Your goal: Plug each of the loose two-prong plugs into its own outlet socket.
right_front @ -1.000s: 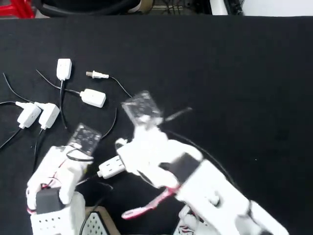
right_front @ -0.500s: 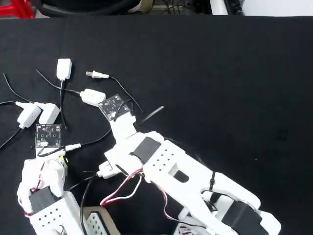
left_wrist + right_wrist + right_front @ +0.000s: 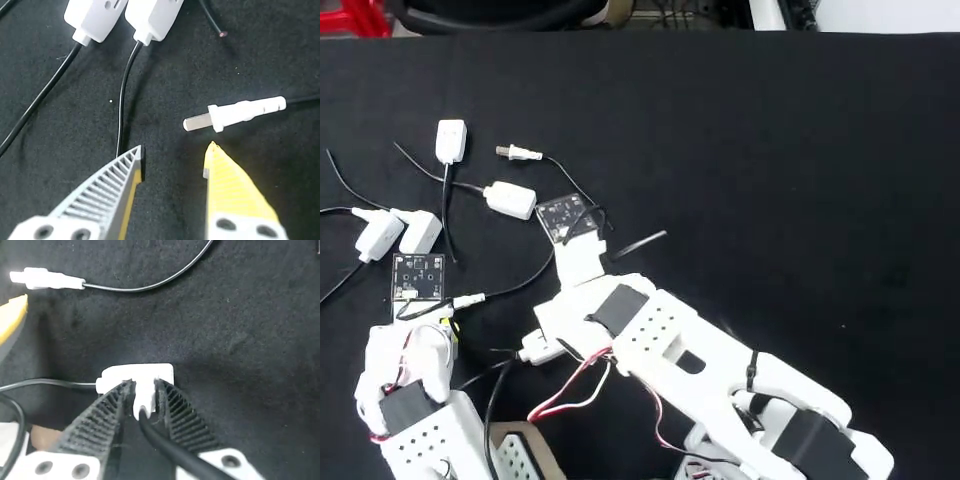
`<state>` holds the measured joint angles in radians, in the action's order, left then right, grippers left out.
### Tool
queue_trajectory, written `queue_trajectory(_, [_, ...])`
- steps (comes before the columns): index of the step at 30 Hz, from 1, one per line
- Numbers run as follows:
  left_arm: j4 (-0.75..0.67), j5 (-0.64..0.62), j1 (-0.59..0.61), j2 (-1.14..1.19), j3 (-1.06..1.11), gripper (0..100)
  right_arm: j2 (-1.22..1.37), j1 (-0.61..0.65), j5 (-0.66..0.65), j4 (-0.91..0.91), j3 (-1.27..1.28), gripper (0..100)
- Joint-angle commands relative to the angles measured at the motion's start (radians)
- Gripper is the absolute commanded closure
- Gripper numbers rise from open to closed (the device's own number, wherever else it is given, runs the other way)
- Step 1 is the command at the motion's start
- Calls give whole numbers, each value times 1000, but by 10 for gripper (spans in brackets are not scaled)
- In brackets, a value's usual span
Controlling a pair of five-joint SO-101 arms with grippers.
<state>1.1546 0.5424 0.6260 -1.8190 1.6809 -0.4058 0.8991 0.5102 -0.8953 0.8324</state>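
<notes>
My left gripper (image 3: 172,152) stands open low over the black cloth, its grey finger (image 3: 120,175) and yellow finger (image 3: 222,175) wide apart. A loose white two-prong plug (image 3: 240,111) lies just beyond the yellow fingertip, prongs pointing toward the gap; in the high view this plug (image 3: 470,298) rests beside the left arm's wrist. My right gripper (image 3: 144,385) is shut on a white plug against a white outlet socket (image 3: 145,372), which the high view shows as the socket (image 3: 538,348) near the front edge. A second loose plug (image 3: 518,153) lies at the back left.
Two white sockets (image 3: 95,15) (image 3: 152,15) sit side by side ahead of the left gripper. Further sockets (image 3: 451,140) (image 3: 510,199) lie at the back left among thin black cables. The cloth's right half (image 3: 800,180) is bare.
The left arm's wrist has swung left, away from the socket under the held plug. The right arm's wrist has shifted left and settled over the socket; since half a second ago it has barely moved.
</notes>
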Motion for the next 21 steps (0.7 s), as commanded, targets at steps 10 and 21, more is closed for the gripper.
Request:
queue_trajectory(10, [-21, -9, 5, -5, 18, 798, 2, -37, 12, 6, 67, 986])
queue_trajectory(21, [-21, -9, 5, -5, 18, 798, 154, 21, -15, 167, 113, 986])
